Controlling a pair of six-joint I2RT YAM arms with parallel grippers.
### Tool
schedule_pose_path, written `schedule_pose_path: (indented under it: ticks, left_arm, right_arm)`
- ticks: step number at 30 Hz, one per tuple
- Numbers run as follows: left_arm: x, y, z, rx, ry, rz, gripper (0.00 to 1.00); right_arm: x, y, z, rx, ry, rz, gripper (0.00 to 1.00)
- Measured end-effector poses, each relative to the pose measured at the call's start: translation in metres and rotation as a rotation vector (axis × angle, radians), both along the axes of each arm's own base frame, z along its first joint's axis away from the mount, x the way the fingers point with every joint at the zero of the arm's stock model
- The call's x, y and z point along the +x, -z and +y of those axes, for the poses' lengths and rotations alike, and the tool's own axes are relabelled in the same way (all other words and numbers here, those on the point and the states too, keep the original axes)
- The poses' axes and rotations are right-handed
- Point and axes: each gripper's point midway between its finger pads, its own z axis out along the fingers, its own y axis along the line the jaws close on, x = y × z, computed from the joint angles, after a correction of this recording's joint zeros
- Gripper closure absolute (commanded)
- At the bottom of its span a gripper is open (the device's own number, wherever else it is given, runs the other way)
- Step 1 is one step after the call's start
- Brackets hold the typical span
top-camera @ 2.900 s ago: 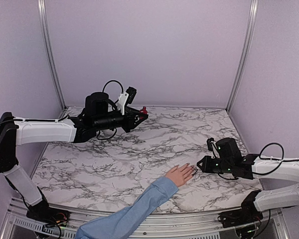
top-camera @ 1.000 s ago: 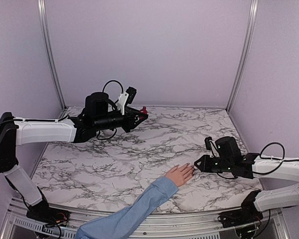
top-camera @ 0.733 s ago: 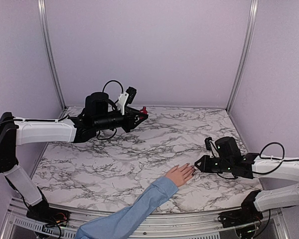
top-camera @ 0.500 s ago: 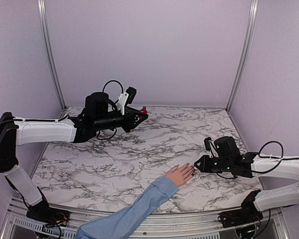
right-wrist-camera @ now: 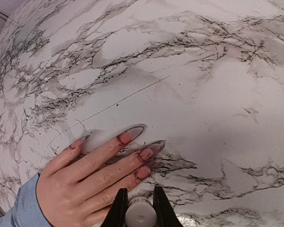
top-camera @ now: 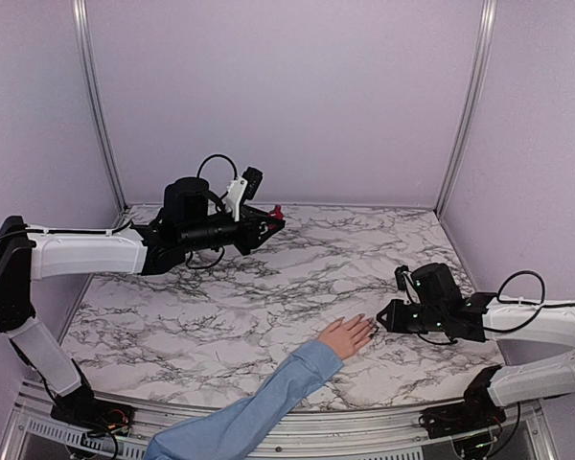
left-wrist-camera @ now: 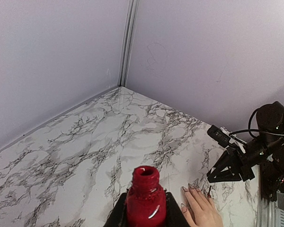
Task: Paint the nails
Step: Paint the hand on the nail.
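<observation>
The right gripper [right-wrist-camera: 139, 203] sits low over the marble table [right-wrist-camera: 217, 85]. Its two black fingers [right-wrist-camera: 121, 208] are pinched on a round white cap [right-wrist-camera: 140, 215]; what hangs under the cap is hidden. A hand [right-wrist-camera: 80, 182] lies flat, palm down, just ahead of this gripper and to its left, with the fingers stretched away from a light blue sleeve [right-wrist-camera: 21, 205]. Four nails [right-wrist-camera: 126, 137] show. The one nearest the cap and the two beyond it look reddish, with long, pale, see-through tips. The farthest one, further left, looks paler. From the top view, the gripper's tip is just beside the fingertips, but I cannot tell whether anything touches them.

The left gripper [left-wrist-camera: 146, 213] is held above the table, well apart from the right gripper. It is clamped on a small red bottle [left-wrist-camera: 145, 191], one finger on each side. The bottle stands upright with its mouth open. In the left wrist view the hand lies ahead of and below this gripper, off to its right, with the right gripper just past the fingertips.
</observation>
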Motion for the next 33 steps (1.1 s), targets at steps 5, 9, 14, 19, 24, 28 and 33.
schedule_pose_path:
  ticks: [5, 9, 14, 19, 24, 28, 33]
  left_arm:
    - [0.0, 0.0, 0.0, 0.0, 0.0, 0.0, 1.0]
    - [0.0, 0.0, 0.0, 0.0, 0.0, 0.0, 1.0]
    - [0.0, 0.0, 0.0, 0.0, 0.0, 0.0, 1.0]
    - [0.0, 0.0, 0.0, 0.0, 0.0, 0.0, 1.0]
    - [0.0, 0.0, 0.0, 0.0, 0.0, 0.0, 1.0]
    - [0.0, 0.0, 0.0, 0.0, 0.0, 0.0, 1.0]
    - [0.0, 0.0, 0.0, 0.0, 0.0, 0.0, 1.0]
  right_arm:
    - [0.0, 0.001, -0.002, -0.007, 0.006, 0.003, 1.0]
    - [-0.001, 0.002, -0.003, -0.015, 0.011, 0.007, 1.0]
    - [-0.001, 0.003, -0.006, -0.024, 0.02, 0.007, 1.0]
    - [0.0, 0.003, -0.007, -0.027, 0.028, 0.006, 1.0]
    - [0.002, -0.001, -0.008, -0.024, 0.039, -0.012, 1.0]
    - [0.004, -0.008, -0.009, -0.015, 0.046, -0.035, 1.0]
    - [0.006, -0.022, -0.009, 0.01, 0.052, -0.077, 1.0]
